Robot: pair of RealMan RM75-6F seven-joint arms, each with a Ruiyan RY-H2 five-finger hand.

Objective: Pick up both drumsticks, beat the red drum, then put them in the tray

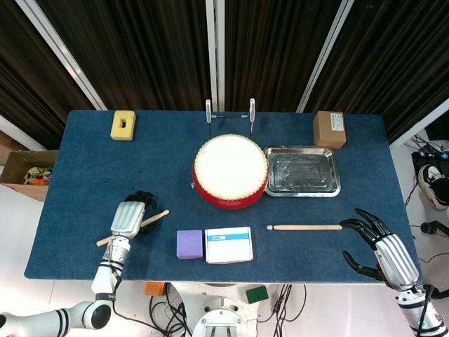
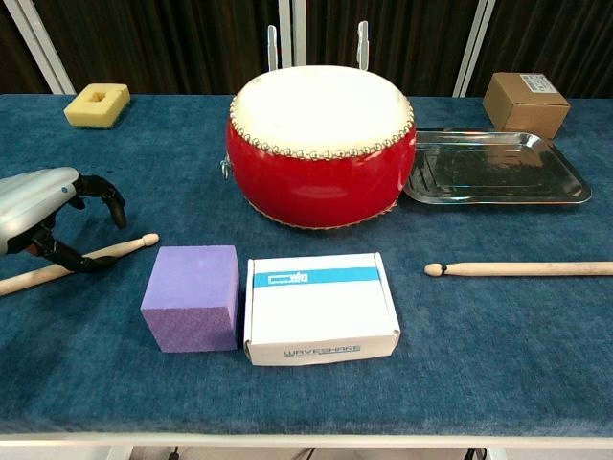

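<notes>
The red drum (image 1: 231, 170) (image 2: 321, 144) stands mid-table with the empty metal tray (image 1: 302, 172) (image 2: 493, 165) to its right. One drumstick (image 1: 158, 215) (image 2: 124, 247) lies slanted at the left. My left hand (image 1: 130, 219) (image 2: 48, 216) arches over that stick, fingers curved down beyond it and thumb beside it on the cloth, without closing on it. The other drumstick (image 1: 305, 227) (image 2: 527, 269) lies flat at the right. My right hand (image 1: 382, 253) is spread just past its butt end, holding nothing; the chest view does not show this hand.
A purple cube (image 1: 189, 244) (image 2: 192, 297) and a white box (image 1: 229, 244) (image 2: 321, 307) sit in front of the drum. A yellow sponge (image 1: 123, 125) lies at the back left, a cardboard box (image 1: 330, 128) at the back right. Two metal posts (image 1: 229, 110) stand behind the drum.
</notes>
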